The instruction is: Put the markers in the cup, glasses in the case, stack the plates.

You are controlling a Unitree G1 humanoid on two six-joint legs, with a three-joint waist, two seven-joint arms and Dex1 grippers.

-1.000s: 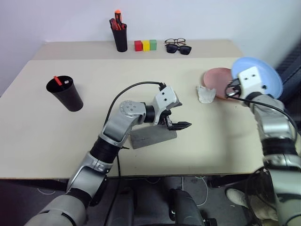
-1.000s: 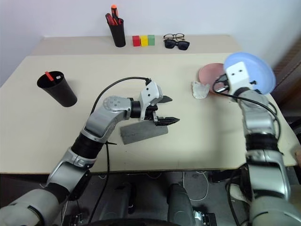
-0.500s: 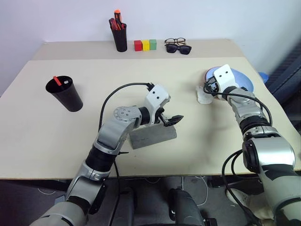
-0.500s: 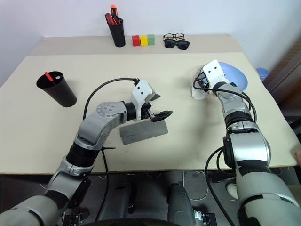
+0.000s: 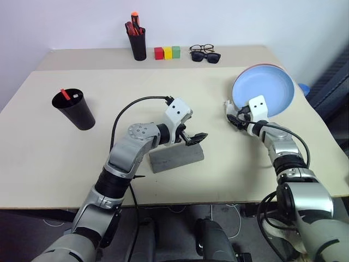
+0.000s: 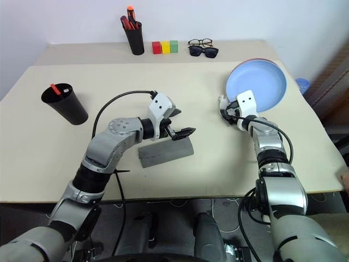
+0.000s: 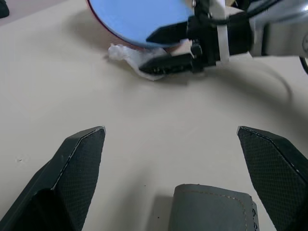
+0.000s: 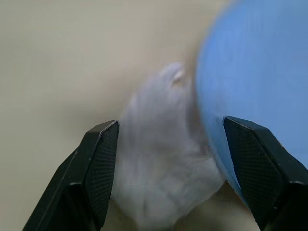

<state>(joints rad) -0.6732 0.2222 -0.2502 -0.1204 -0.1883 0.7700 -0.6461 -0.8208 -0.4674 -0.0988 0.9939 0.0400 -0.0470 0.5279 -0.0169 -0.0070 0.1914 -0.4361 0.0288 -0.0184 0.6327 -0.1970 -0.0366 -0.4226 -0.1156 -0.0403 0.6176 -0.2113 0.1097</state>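
Note:
The light blue plate (image 5: 264,89) lies on the salmon pink plate, of which just a rim (image 7: 161,47) peeks out. My right gripper (image 5: 235,118) is open beside that stack, its fingers either side of a crumpled white tissue (image 8: 163,192). My left gripper (image 5: 195,139) hangs open just above the closed grey case (image 5: 177,157). The black cup (image 5: 74,109) at the left holds a marker with a red cap (image 5: 65,93). The wire-rimmed glasses (image 5: 202,48) lie at the back of the table.
Dark sunglasses (image 5: 205,56) lie just in front of the wire-rimmed pair. A black holder of red pens (image 5: 137,41) and red, yellow and green blocks (image 5: 167,52) stand along the back. The table's right edge is close behind the plates.
My right gripper brought the blue plate down onto the pink one, let go, and sank to the tissue with its fingers open. My left gripper drifted slightly left over the case.

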